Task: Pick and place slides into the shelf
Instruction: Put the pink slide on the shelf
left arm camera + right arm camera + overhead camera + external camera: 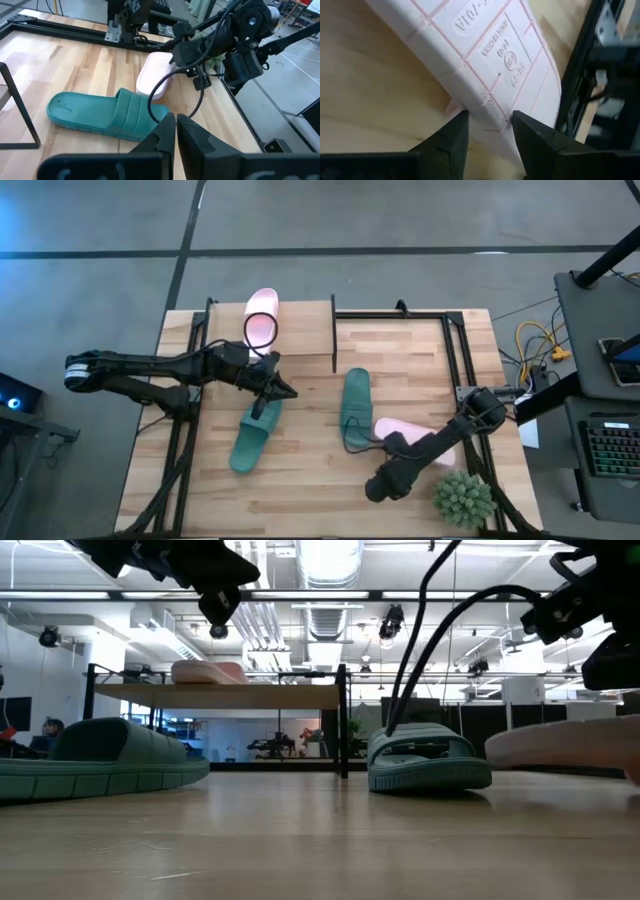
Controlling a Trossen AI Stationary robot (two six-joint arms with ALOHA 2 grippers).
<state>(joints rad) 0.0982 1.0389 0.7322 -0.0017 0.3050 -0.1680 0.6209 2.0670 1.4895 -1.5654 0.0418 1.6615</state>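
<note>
One pale pink slide (262,320) lies on the shelf's plank top (305,340), also seen in the low view (210,671). A teal slide (253,432) lies flat on the table below my left gripper (277,386), which is shut, raised and touching nothing. The second teal slide (355,408) rests on its sole mid-table. My right gripper (490,120) is near the table's front right, partly open around the second pink slide (405,430), whose ribbed sole (485,45) faces the wrist camera. My right gripper is opening, with the rim of the pink slide's sole (487,107) between the two fingers, one finger (455,135) on each face. The slide is turned over or tipped, its sole toward the wrist camera. Whether any part still lies on the table I cannot tell.
A spiky green potted plant (465,498) stands at the near right corner, close to my right arm. Thin black frame bars (450,350) run along the table's sides and far edge. A black cable (162,92) loops over the middle teal slide. Bare wood (300,490) lies near the front.
</note>
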